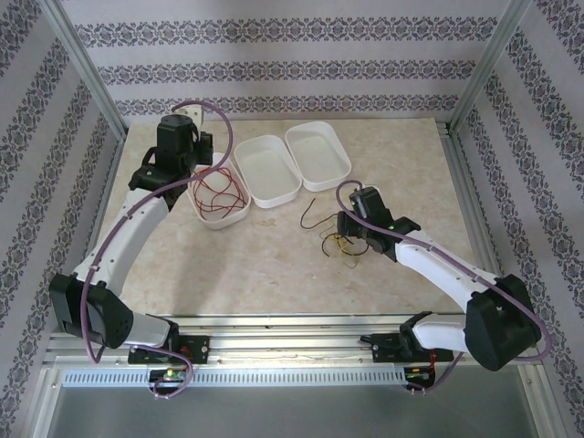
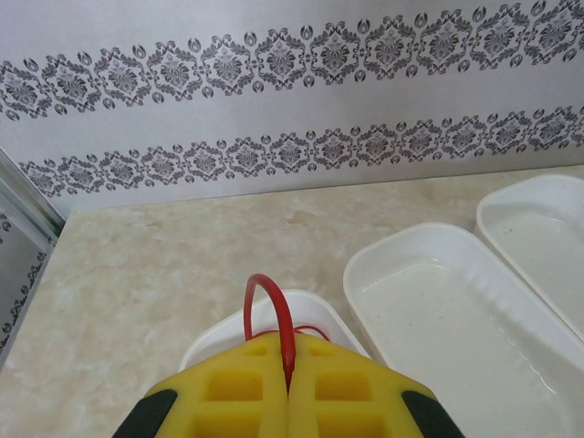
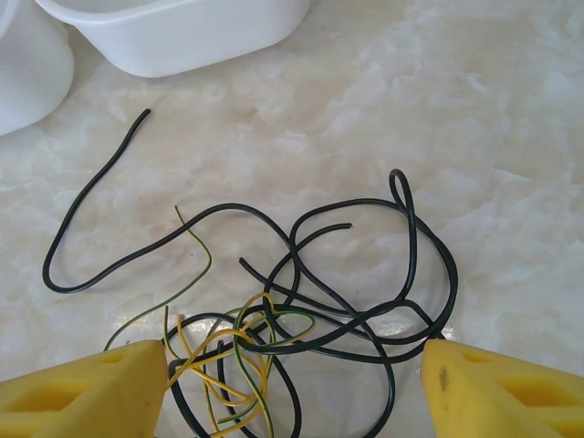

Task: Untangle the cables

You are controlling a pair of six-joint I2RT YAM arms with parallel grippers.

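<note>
Your left jaws pinch the red cable [image 2: 285, 330]; right jaws gape around the tangled cables [image 3: 290, 321], open surface [image 3: 493, 119] beyond.

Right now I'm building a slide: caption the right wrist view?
Open right pincer flanking a tangle of black and yellow wires on the table, white tray behind.

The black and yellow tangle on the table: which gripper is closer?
Right. The right gripper hangs open over the tangle; the left gripper is shut on a red cable above a tray.

Bare table [image 1: 429, 182] right of cables [image 1: 336, 242]; trays [image 1: 267, 169] behind
</note>
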